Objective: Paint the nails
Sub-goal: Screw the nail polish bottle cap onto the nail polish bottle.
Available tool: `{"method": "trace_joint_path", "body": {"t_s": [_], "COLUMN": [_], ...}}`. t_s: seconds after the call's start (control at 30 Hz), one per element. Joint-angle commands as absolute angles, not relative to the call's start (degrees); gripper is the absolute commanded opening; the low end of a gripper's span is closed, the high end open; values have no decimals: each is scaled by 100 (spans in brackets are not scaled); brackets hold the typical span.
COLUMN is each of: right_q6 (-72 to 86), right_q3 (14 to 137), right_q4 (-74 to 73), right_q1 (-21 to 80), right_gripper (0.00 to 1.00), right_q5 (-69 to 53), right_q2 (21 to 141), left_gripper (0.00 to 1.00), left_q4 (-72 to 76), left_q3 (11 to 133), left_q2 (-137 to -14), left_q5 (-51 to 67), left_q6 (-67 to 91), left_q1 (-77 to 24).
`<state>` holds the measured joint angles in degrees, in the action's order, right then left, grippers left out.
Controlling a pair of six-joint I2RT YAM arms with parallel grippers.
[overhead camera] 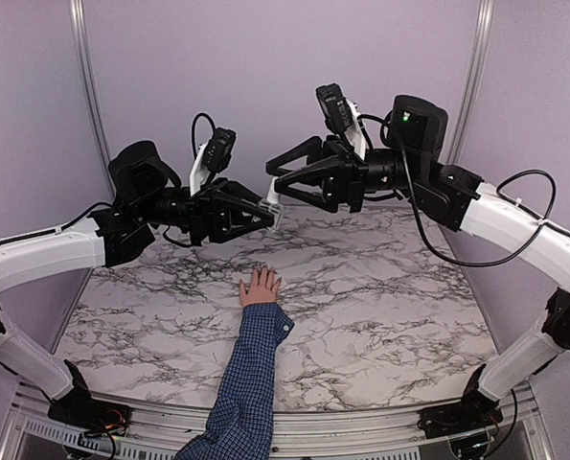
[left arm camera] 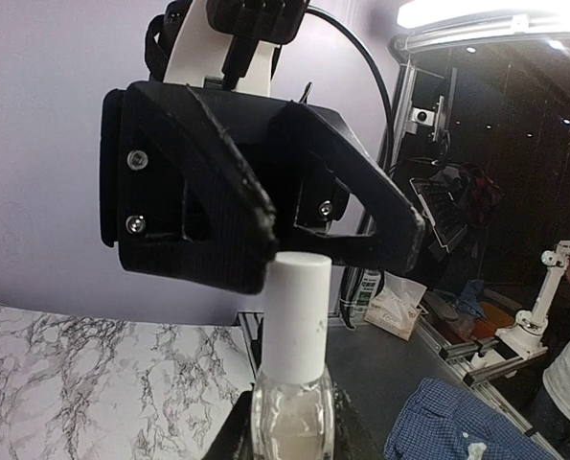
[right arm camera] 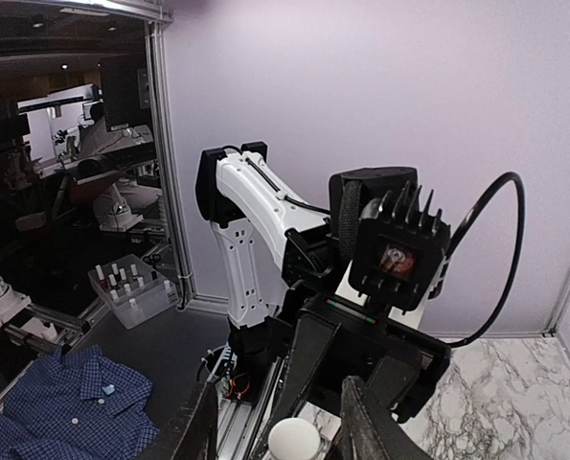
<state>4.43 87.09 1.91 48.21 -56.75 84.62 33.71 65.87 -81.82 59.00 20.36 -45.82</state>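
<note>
Closest to my left wrist camera, at the bottom middle of its frame, stands a small clear bottle [left arm camera: 291,422] with a tall white cap [left arm camera: 297,311]. My left pincer [overhead camera: 265,217] is clamped tight on the glass body and holds it upright in the air. My right pincer [right arm camera: 289,431] fills the upper half of that same view. It faces the bottle with its two black fingers spread to either side of the cap. From its own wrist camera the cap is a pale round disc at the bottom middle, with a gap on each side, so I take that pincer to be open and not gripping anything. In the overhead view both pincers meet just above the centre of the picture. Below them, in the lower middle, a small hand [overhead camera: 260,287] in a blue checked sleeve [overhead camera: 251,374] lies flat on the marble table [overhead camera: 380,316]. Its fingers are spread and point toward the top of the frame. The nails [overhead camera: 262,273] at its fingertips are too small for me to tell whether any paint is on them. I judge the step in hand to be opening the bottle, so painting has yet to begin. Next I should close my right fingers squarely on the cap, unscrew it and lift it straight up while my left holds firm. After that the brush has to go down to the hand.
</note>
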Motion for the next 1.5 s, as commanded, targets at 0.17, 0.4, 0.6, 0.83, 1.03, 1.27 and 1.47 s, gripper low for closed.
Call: {"method": "trace_joint_path", "body": {"t_s": [0.17, 0.4, 0.6, 0.83, 1.03, 1.27, 1.47], "right_q6": [364, 384, 382, 493, 788, 1182, 1459], "right_q3": [8891, 8859, 8807, 8895, 9018, 9294, 9308], "right_q4": [196, 178, 88, 18, -153, -382, -340], "right_q1": [5006, 5014, 5027, 5023, 5024, 5092, 5182], "right_gripper": [28, 11, 6, 0, 0, 0, 0], "right_q5": [-5792, -5734, -5565, -4979, -3970, -2545, -1525], "right_q2": [8554, 8535, 8517, 8596, 8736, 9135, 9327], "left_gripper": [0, 0, 0, 0, 0, 0, 0], "left_q4": [3604, 3637, 3656, 3665, 3670, 3666, 3665], "left_q3": [6812, 6820, 6778, 6791, 6621, 6502, 6566], "left_q2": [-8257, -8249, -8131, -8022, -7976, -8111, -8464], "left_q5": [6010, 5746, 5033, 3966, 2968, 1192, -144], "left_q6": [2121, 2032, 1780, 1424, 984, 473, 59], "left_q1": [-4605, -4579, -4505, -4485, -4528, -4702, -4930]}}
